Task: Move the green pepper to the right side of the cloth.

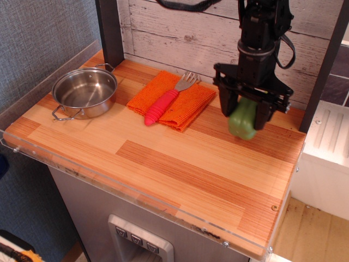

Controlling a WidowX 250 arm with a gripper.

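Observation:
The green pepper (243,120) is held between the black fingers of my gripper (246,115), which is shut on it. It hangs low over the wooden counter, to the right of the orange cloth (172,99); I cannot tell whether it touches the wood. The cloth lies folded at the back middle of the counter. The arm rises from the gripper toward the top of the view.
A pink-handled fork (165,102) lies across the cloth. A steel pot (85,91) stands at the back left. A dark post (109,30) and the plank wall (180,33) bound the rear. The counter's right edge (297,164) drops off beside a white cabinet.

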